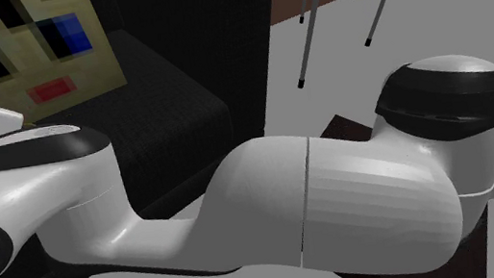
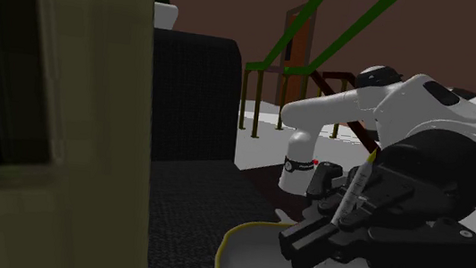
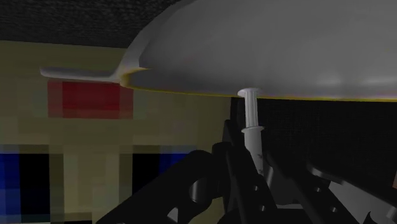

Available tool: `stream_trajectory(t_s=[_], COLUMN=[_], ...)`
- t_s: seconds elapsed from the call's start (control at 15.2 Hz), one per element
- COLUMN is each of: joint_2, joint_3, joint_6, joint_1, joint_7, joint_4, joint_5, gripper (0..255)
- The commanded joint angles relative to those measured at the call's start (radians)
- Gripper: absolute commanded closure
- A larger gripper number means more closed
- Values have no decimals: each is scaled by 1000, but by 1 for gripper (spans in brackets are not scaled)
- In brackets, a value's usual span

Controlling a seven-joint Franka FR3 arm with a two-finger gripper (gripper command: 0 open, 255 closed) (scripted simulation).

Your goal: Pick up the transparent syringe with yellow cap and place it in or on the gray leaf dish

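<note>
In the second exterior view my black gripper (image 2: 327,239) is shut on the transparent syringe (image 2: 353,189). The syringe stands steeply tilted, its yellow cap (image 2: 371,157) uppermost, just above the gray leaf dish (image 2: 234,265), which has a yellow rim. In the wrist view the syringe (image 3: 251,121) sticks out from between the dark fingers (image 3: 213,184), and its white plunger end reaches the rim of the gray dish (image 3: 286,44). The dish's thin stem points toward a yellow panel. In the shoulder view the white arm (image 1: 340,199) hides the gripper and the dish.
A square yellowish panel rests close beside the dish, its face showing red and blue squares (image 1: 53,89). A black block (image 2: 196,89) sits behind on the dark textured surface (image 2: 193,205). Green poles (image 2: 279,61) and thin metal legs (image 1: 304,29) stand farther off.
</note>
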Motion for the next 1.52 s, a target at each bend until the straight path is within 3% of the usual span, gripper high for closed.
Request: stream_trajectory(t_s=[0.0, 0.26, 0.33, 0.66, 0.92, 1.45], joint_2=[-3, -3, -3, -3, 30, 30], joint_3=[2, 2, 2, 2, -41, -41], joint_6=[-2, -2, -2, -2, -22, -22], joint_1=[-4, -4, -4, -4, 138, 138], joint_7=[2, 2, 2, 2, 10, 10], joint_4=[6, 6, 6, 6, -111, -111], joint_5=[1, 1, 1, 1, -13, -13], gripper=[255, 255, 0, 0, 0, 0])
